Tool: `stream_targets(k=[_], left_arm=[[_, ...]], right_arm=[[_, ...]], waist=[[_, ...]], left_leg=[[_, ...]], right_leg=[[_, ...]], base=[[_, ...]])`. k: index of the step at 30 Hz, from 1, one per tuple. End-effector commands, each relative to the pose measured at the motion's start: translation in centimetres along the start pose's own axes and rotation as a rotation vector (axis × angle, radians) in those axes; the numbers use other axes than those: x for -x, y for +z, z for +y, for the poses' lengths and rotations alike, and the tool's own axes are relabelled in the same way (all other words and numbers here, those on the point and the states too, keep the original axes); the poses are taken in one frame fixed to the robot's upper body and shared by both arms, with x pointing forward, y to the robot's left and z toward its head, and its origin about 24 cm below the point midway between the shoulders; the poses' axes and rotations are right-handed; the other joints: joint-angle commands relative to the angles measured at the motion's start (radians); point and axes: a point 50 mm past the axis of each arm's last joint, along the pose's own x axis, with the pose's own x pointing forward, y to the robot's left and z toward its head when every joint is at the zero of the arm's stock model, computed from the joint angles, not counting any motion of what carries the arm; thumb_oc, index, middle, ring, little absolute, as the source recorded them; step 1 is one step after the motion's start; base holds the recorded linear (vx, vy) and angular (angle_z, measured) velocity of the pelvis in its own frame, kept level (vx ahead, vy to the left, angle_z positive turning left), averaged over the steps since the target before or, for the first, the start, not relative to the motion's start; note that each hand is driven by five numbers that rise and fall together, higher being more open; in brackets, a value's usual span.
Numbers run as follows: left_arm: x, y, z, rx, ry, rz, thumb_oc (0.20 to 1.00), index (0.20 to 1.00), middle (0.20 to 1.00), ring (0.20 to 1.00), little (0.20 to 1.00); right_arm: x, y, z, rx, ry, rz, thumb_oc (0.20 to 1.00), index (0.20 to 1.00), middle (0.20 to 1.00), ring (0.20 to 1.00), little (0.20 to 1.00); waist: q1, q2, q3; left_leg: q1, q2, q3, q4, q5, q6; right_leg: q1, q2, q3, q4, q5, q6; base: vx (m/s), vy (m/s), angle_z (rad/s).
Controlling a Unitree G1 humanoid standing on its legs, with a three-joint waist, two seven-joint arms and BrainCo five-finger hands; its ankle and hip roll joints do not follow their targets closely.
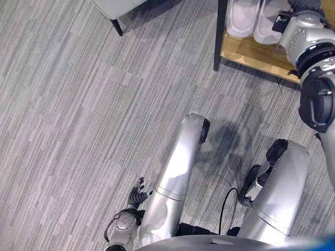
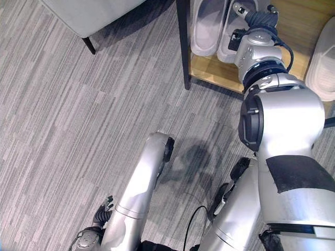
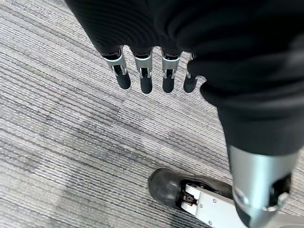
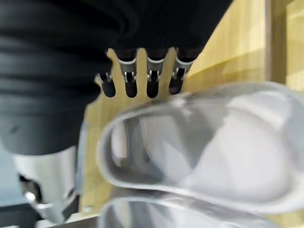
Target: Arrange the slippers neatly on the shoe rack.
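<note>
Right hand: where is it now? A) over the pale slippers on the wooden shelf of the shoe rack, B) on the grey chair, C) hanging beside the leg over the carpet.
A: the right hand reaches over the pale slippers on the wooden shelf of the rack, fingers extended, while the left hand hangs low over the carpet.

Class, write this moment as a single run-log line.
right hand: open, over slippers on shoe rack | left hand: open, idle above carpet | third slipper: on rack
</note>
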Motion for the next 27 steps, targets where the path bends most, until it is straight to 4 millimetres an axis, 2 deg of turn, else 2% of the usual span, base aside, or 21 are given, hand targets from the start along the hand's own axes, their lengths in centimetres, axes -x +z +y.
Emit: stream_targets(k=[1, 7, 12, 13, 19, 20, 22, 24, 27], left_arm=[[-0.6, 1.1, -3.3, 0.001, -0.066, -0.033, 1.0, 1.0, 1.0, 1.0, 1.0], [-0.9, 1.2, -3.3, 0.034, -0.032, -0.026, 1.0, 1.0, 1.0, 1.0, 1.0], [-1.3, 1.5, -3.0, 0.056, -0.001, -0.025, 1.0, 1.0, 1.0, 1.0, 1.0], [-1.5, 1.7, -3.0, 0.077, 0.019, -0.025, 1.0, 1.0, 1.0, 1.0, 1.0], [-2.1, 2.6, -2.8, 0.167, 0.073, -0.035, 1.0, 1.0, 1.0, 1.0, 1.0], [-2.4, 3.2, -2.7, 0.203, 0.092, -0.047, 1.0, 1.0, 1.0, 1.0, 1.0], [-2.5, 3.5, -2.7, 0.22, 0.1, -0.052, 1.0, 1.0, 1.0, 1.0, 1.0], [-2.7, 3.9, -2.5, 0.262, 0.118, -0.063, 1.0, 1.0, 1.0, 1.0, 1.0], [-2.9, 4.6, -2.3, 0.314, 0.151, -0.076, 1.0, 1.0, 1.0, 1.0, 1.0]], right_arm=[[1.0, 3.1, 2.3, -0.049, 0.055, -0.109, 1.0, 1.0, 1.0, 1.0, 1.0], [0.8, 2.2, 1.7, -0.043, 0.018, -0.061, 1.0, 1.0, 1.0, 1.0, 1.0], [1.1, 2.4, 2.6, -0.079, 0.066, -0.067, 1.0, 1.0, 1.0, 1.0, 1.0], [1.6, 2.8, 3.8, -0.108, 0.122, -0.082, 1.0, 1.0, 1.0, 1.0, 1.0], [3.4, 4.0, 7.0, -0.136, 0.293, -0.18, 1.0, 1.0, 1.0, 1.0, 1.0], [4.3, 4.1, 8.2, -0.12, 0.375, -0.231, 1.0, 1.0, 1.0, 1.0, 1.0], [4.8, 3.9, 8.7, -0.112, 0.413, -0.248, 1.0, 1.0, 1.0, 1.0, 1.0], [6.2, 4.6, 9.6, -0.126, 0.496, -0.324, 1.0, 1.0, 1.0, 1.0, 1.0], [8.2, 4.3, 9.9, -0.146, 0.592, -0.38, 1.0, 1.0, 1.0, 1.0, 1.0]], waist=[[-0.002, 0.007, -0.007], [-0.022, 0.001, -0.007], [-0.037, -0.01, -0.007], [-0.051, -0.021, -0.007], [-0.104, -0.064, -0.007], [-0.121, -0.075, -0.007], [-0.131, -0.082, -0.007], [-0.145, -0.091, -0.007], [-0.172, -0.098, -0.007]], left_leg=[[0.009, 0.054, 0.04, 0.087, -0.108, 0.105], [0.009, 0.053, 0.039, 0.077, -0.096, 0.102], [0.009, 0.056, 0.042, 0.063, -0.084, 0.101], [0.009, 0.058, 0.044, 0.055, -0.078, 0.101], [0.009, 0.069, 0.047, 0.035, -0.062, 0.096], [0.009, 0.075, 0.047, 0.037, -0.058, 0.096], [0.009, 0.076, 0.048, 0.035, -0.056, 0.095], [0.009, 0.08, 0.048, 0.038, -0.056, 0.093], [0.009, 0.084, 0.051, 0.04, -0.053, 0.093]], right_leg=[[-0.043, 0.036, 0.001, -0.005, 0.255, -0.09], [-0.043, 0.042, 0.001, -0.009, 0.256, -0.094], [-0.043, 0.05, 0.006, -0.015, 0.263, -0.095], [-0.043, 0.053, 0.008, -0.021, 0.267, -0.093], [-0.043, 0.066, 0.017, -0.029, 0.279, -0.093], [-0.043, 0.072, 0.02, -0.027, 0.284, -0.094], [-0.043, 0.073, 0.024, -0.025, 0.285, -0.094], [-0.043, 0.078, 0.027, -0.022, 0.285, -0.093], [-0.043, 0.081, 0.029, -0.017, 0.287, -0.091]], base=[[0.0, 0.0, 0.0], [0.0, -0.003, -0.01], [0.0, -0.001, -0.01], [0.0, 0.0, 0.0], [-0.03, -0.011, -0.05], [-0.02, -0.01, -0.04], [-0.01, -0.01, -0.05], [-0.02, 0.0, -0.04], [-0.01, 0.02, -0.11]])
